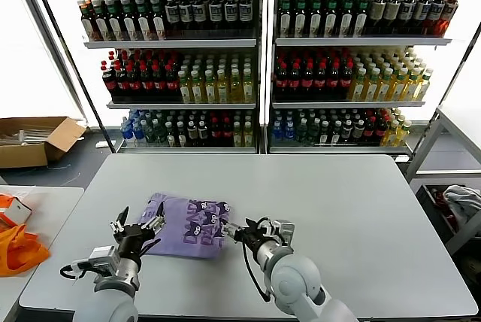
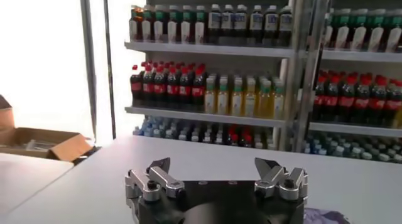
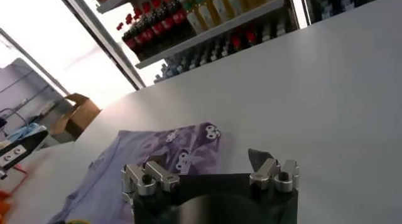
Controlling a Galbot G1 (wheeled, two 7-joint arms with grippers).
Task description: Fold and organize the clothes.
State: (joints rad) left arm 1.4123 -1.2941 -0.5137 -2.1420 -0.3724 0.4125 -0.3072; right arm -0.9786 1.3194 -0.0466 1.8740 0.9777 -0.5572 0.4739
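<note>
One of the clothes, a lavender T-shirt [image 1: 188, 224] with a dark print, lies folded in a compact rectangle near the front left of the grey table [image 1: 338, 202]. My left gripper [image 1: 137, 226] hovers open at the shirt's left edge and holds nothing. In the left wrist view its fingers [image 2: 212, 164] stand wide apart over bare tabletop, and a corner of the shirt [image 2: 326, 216] shows beside them. My right gripper [image 1: 239, 232] is open at the shirt's right edge. The right wrist view has its fingers [image 3: 204, 159] spread and empty just short of the shirt [image 3: 144, 147].
Tall shelves of drink bottles [image 1: 255, 59] stand behind the table. A cardboard box [image 1: 34, 140] sits on the floor at the far left. An orange item [image 1: 15, 247] lies on a side table at the left. A cart with cloth [image 1: 462, 202] stands to the right.
</note>
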